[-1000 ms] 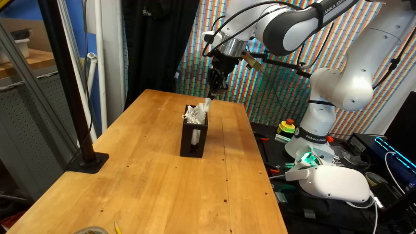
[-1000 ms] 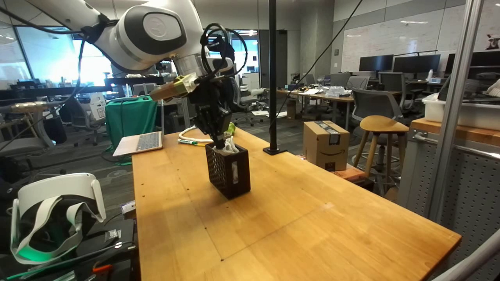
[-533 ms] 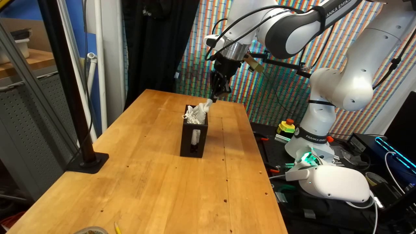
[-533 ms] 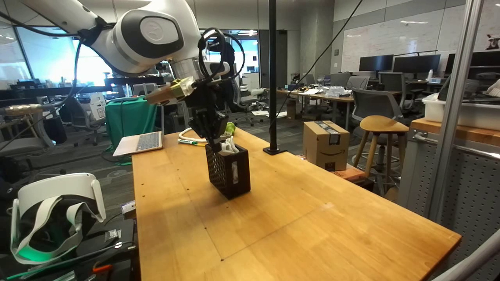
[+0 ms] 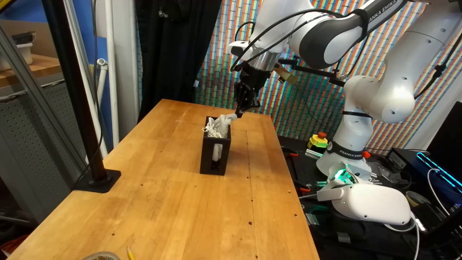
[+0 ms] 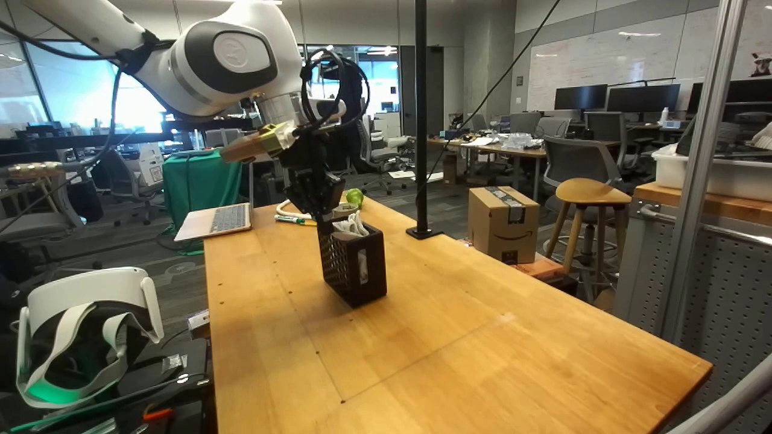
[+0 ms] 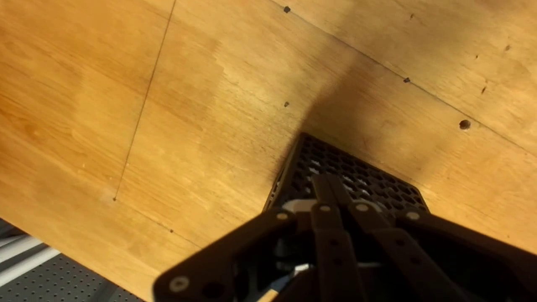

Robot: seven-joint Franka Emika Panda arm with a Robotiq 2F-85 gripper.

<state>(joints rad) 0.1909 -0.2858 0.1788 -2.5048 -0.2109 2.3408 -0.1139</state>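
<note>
The fingers [image 7: 321, 191] are lying flush together, gripping the end of a white cloth [image 5: 221, 126]. Near mid-frame in an exterior view, the cloth is poking out of an upright black box [image 5: 207, 156] on the surface [image 5: 173, 206], its long axis slanting toward the upper right.

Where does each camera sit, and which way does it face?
In an exterior view: above a wooden table, looking lengthwise toward a curtain; Franka arm, base and tool.
In an exterior view: apparently at the table's opposite end, facing a laptop; arm and tool, no base.
Wrist view: wrist-mounted, facing down at a black perforated box; tool only.
Both exterior views share arm, table, box.
</note>
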